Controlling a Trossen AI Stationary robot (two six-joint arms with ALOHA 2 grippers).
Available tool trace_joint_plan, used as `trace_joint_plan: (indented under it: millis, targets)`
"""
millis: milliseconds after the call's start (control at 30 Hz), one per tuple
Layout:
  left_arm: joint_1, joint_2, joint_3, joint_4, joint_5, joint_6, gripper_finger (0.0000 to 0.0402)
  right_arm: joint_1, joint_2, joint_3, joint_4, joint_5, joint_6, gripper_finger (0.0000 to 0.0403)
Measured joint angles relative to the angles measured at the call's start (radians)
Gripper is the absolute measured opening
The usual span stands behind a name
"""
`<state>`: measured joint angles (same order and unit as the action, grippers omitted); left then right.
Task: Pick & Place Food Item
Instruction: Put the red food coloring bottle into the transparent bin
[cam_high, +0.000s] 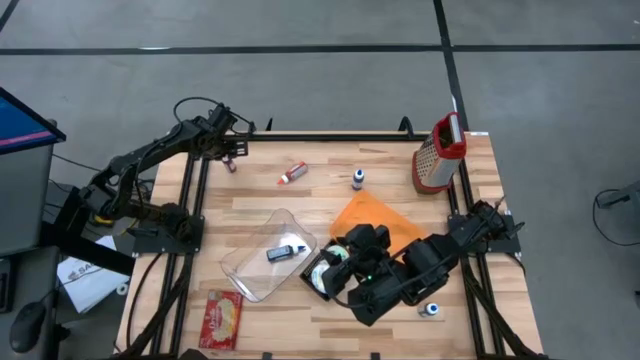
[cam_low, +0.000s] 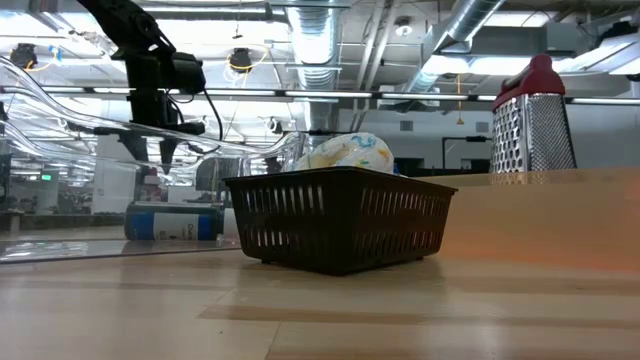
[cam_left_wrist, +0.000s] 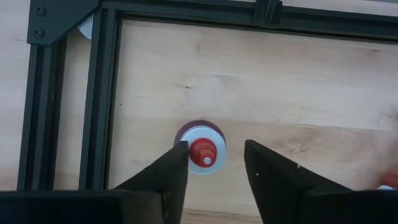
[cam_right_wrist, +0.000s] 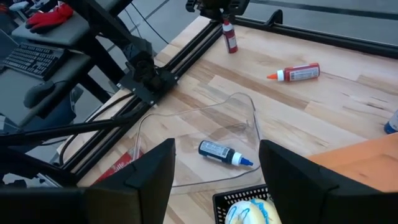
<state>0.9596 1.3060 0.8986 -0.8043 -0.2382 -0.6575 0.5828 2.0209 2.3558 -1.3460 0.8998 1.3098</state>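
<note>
A small red bottle with a white shoulder and red cap stands upright at the table's far left corner. My left gripper points down over it, open, one finger on each side of the cap. A black basket near the table's middle holds a frosted doughnut. My right gripper hangs open above the basket, nothing between its fingers. A blue-labelled bottle lies in a clear tray. My left gripper comes at the red bottle from above. One fingertip stands right beside the bottle's white shoulder, and the other is clearly apart from it. I cannot tell whether the near fingertip touches. The bottle stands on the table.
A red bottle lies at the far middle, with a small blue-capped bottle to its right. An orange cloth lies beside the basket. A metal grater stands far right. A red packet lies near left. Black frame rails edge the table.
</note>
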Motion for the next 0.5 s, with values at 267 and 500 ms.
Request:
trace_joint_plan:
  millis: [267,500]
  targets:
    - [0.0,0.0,0.0,0.0,-0.001,0.0,0.0081,0.006,0.0,0.0,-0.004,0.001,0.0,0.0224]
    - [0.0,0.0,0.001,0.001,-0.002,0.001,0.003,0.006,0.0,0.0,-0.011,0.001,0.0,0.0224]
